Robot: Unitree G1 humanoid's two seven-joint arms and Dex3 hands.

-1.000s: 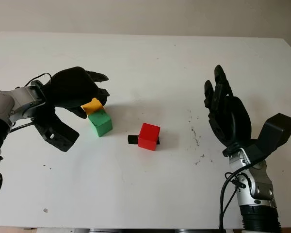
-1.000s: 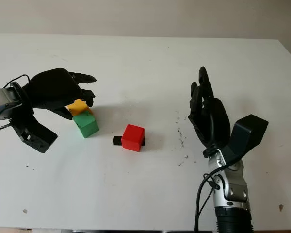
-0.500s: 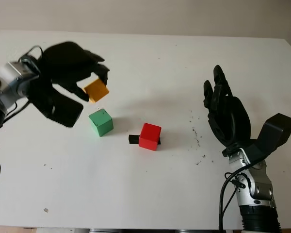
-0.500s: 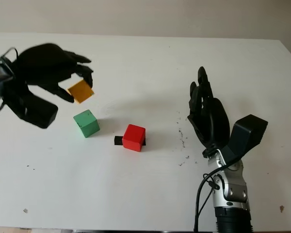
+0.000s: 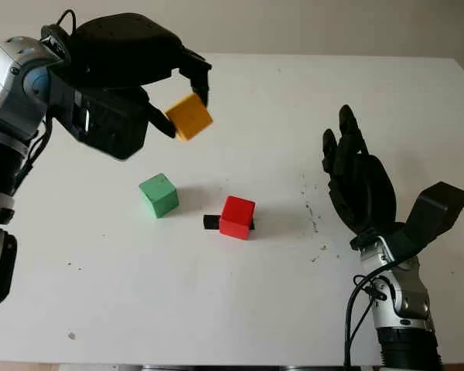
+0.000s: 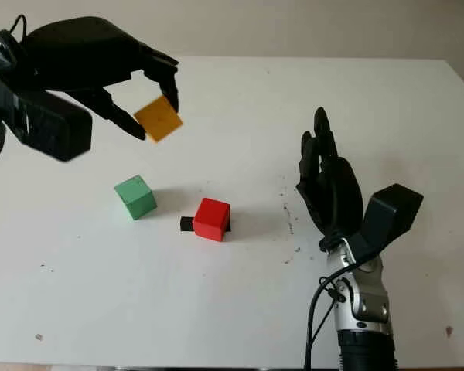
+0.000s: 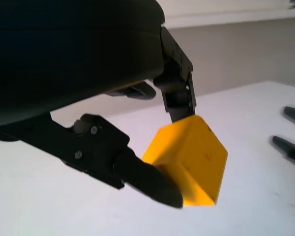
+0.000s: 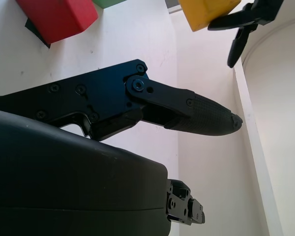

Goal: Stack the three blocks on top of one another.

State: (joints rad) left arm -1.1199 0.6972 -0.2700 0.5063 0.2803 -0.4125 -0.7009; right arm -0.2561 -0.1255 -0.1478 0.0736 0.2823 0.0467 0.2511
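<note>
My left hand (image 5: 182,97) is raised well above the table at the upper left, shut on a yellow block (image 5: 189,117) pinched tilted between its fingertips; the same yellow block (image 7: 191,160) shows close up in the left wrist view. A green block (image 5: 159,194) stands on the white table below it. To the green block's right a red block (image 5: 237,216) sits on a small black marker (image 5: 210,222). My right hand (image 5: 356,174) is open, held upright above the table to the right of the red block, apart from all three.
The white table (image 5: 240,301) stretches wide on all sides of the blocks. Small dark specks (image 5: 311,220) mark the surface between the red block and my right hand. A wall rises behind the table's far edge.
My left hand has lifted the yellow block off the spot beside the green block and carried it up and to the right. The green and red blocks and my right hand stayed put.
</note>
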